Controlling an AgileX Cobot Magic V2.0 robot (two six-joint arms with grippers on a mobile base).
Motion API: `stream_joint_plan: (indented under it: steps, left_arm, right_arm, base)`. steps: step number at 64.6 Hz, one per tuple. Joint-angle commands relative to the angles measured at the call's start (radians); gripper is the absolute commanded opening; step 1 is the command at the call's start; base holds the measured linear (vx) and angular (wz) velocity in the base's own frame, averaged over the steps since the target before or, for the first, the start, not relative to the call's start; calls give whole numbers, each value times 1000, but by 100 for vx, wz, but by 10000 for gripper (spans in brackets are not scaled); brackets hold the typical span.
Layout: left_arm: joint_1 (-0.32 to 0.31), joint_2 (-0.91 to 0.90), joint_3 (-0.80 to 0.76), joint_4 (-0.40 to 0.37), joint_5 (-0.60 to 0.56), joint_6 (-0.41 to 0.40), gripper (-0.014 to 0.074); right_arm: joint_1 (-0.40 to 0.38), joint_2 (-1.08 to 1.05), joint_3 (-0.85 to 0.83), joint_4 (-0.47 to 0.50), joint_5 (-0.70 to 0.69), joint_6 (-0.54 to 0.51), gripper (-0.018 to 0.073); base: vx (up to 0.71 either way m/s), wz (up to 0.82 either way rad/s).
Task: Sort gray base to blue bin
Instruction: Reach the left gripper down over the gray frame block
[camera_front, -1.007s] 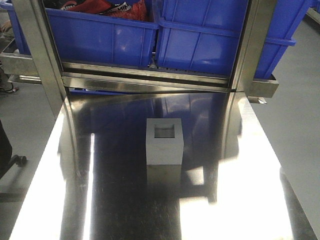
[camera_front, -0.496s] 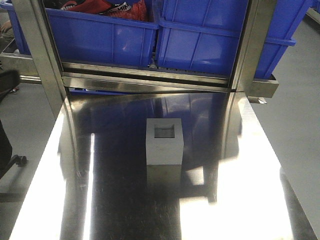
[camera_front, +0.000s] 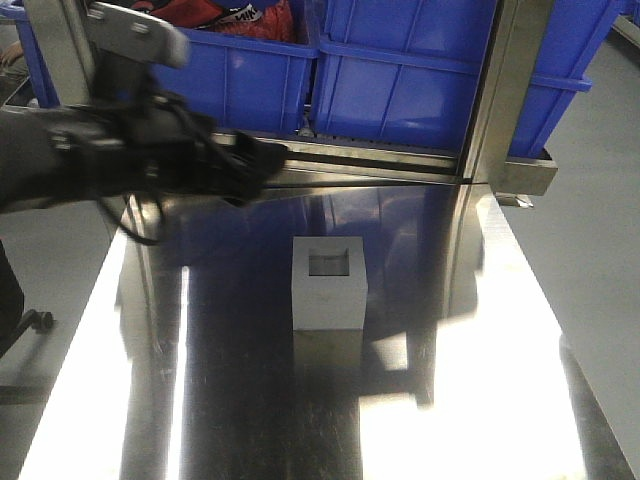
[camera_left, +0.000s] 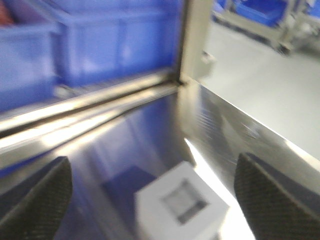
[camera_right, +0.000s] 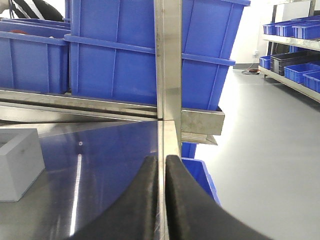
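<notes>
Beyond the gray base (camera_front: 328, 283), on a steel rack (camera_front: 300, 165) set higher than the surface it stands on, blue crates sit side by side. The blue bin (camera_front: 400, 85) just behind and right of the base seems the likeliest target, though I cannot tell which crate is meant. The base stands upright on the steel table (camera_front: 500, 340), recess face up and touched by nothing, so its plain side walls are free for a grasp. Above and left of the base, the left gripper (camera_front: 245, 165) reaches across in front of the rack. Its wrist view shows the fingers (camera_left: 37, 200) spread wide, with the base low between them and apart from both, which reads as lining up to straddle the block. Right of the base, the right gripper (camera_right: 161, 162) has its fingers pressed together on nothing, seemingly parked out of the way.

Motion blur smears the left arm in the front view, so its fingertips cannot be separated there. The left wrist view is soft too, and its bottom edge cuts off the base. Behind and left of the base, a crate holds a red item (camera_front: 215, 15) cropped by the top edge. The target bin's inside is hidden, and a steel upright (camera_front: 495, 100) crosses its front
</notes>
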Motion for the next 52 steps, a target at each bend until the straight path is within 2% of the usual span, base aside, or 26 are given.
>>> stream_joint_plan:
  steps: [1, 3, 9, 12, 16, 23, 27, 41, 52]
  left_arm:
    - [-67, 48, -91, 61, -47, -97, 619]
    - [-82, 77, -111, 94, -41, -138, 617]
    - [-118, 148, -180, 252, -17, -328, 611]
    - [-126, 182, -207, 328, -3, -436, 611]
    - [-126, 224, -251, 458, 46, -632, 610]
    - [-125, 291, -315, 623, 131, -851, 608]
    - [-125, 329, -342, 675, 160, -907, 607]
    - [-124, 423, -358, 675, 172, -995, 608]
    - [-114, 477, -358, 675, 156, -1024, 608]
  right_arm:
    - [-4, -8, 1, -6, -74, -7, -4]
    - [-4, -8, 1, -6, -74, -7, -4]
    - [-4, -8, 1, -6, -74, -7, -4]
    - [-4, -8, 1, -6, -74, -7, -4]
    - [-4, -8, 1, -6, -74, -7, -4]
    - [-4, -8, 1, -6, -74, -7, -4]
    - [-4, -8, 1, -6, -74, -7, -4]
    - [-4, -8, 1, -6, -74, -7, -4]
    - [-4, -8, 1, -6, -74, -7, -4]
  base:
    - [0, 0]
    - [0, 0]
    - [0, 0]
    - [0, 0]
    - [0, 0]
    - [0, 0]
    - [0, 0]
    - [0, 0]
    - [0, 0]
